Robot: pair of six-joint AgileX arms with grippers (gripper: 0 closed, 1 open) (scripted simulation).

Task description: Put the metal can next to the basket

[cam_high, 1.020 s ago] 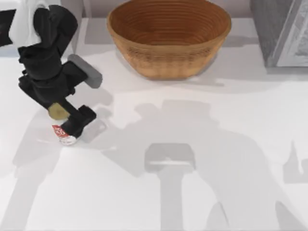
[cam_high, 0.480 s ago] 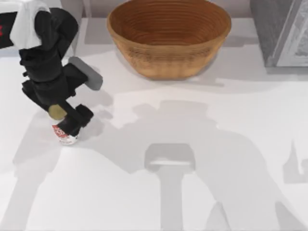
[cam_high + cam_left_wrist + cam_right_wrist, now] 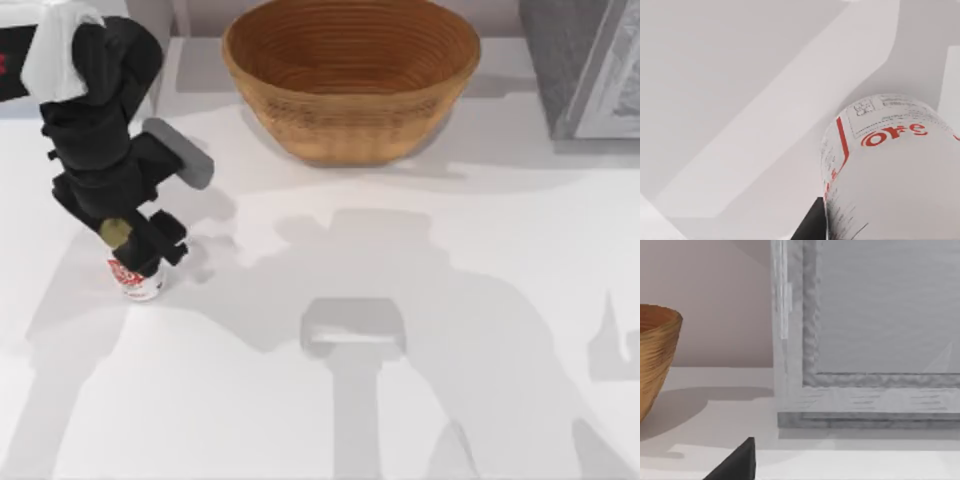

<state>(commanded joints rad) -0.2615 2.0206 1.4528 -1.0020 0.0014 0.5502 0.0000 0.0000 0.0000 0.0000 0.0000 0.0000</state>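
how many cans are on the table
1. A small white cylindrical metal can with a red label stands near the table's left side, under the left gripper, well apart from the large woven orange-brown basket.

one metal can (image 3: 140,283), one basket (image 3: 350,75), one grey box (image 3: 590,65)

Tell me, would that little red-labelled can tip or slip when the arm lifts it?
The metal can looks stiff and smooth-sided, so it could slip in a loose grip. Small and narrow, it would probably tip if nudged. The left gripper sits right over it, near the table's left side.
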